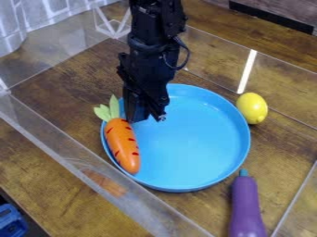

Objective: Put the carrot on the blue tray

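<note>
Pointing straight down, the tool (pixel 151 113) sits with its jaws closed together over the left part of the blue tray (pixel 205 153), nothing visibly clamped between them. The carrot (pixel 120 143) lies just beside the tool's tips, across the tray's left rim, orange body partly on the tray, green top out over the wooden counter (pixel 56 102). A yellow lemon (pixel 254 106) sits right of the tray; a purple eggplant (pixel 247 209) lies at its lower right.
</note>
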